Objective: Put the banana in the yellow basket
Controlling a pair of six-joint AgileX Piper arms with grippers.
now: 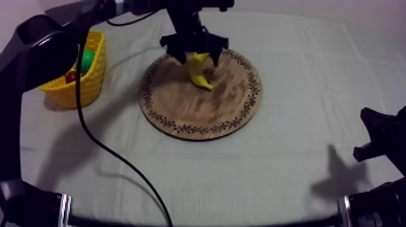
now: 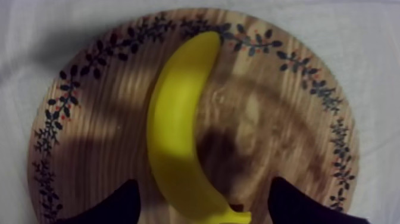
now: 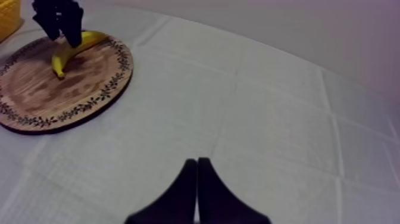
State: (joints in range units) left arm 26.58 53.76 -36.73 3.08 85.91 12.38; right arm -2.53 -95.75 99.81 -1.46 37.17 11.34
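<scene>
The yellow banana [image 1: 200,72] lies on the far part of the round wooden board [image 1: 199,111]. My left gripper [image 1: 198,59] hangs just over it, open, one finger on either side. In the left wrist view the banana [image 2: 178,125] runs across the board [image 2: 101,119], and both black fingertips [image 2: 113,205] stand wide apart beside its stem end without touching it. The yellow basket [image 1: 93,78] stands left of the board. My right gripper [image 3: 196,190] is shut on nothing above bare cloth.
The basket holds a green fruit [image 1: 89,58] and a small red fruit [image 1: 71,76]. My right arm [image 1: 377,139] rests low at the table's right side. From there the board [image 3: 53,89], the banana [image 3: 74,47] and a basket corner [image 3: 9,15] lie far off.
</scene>
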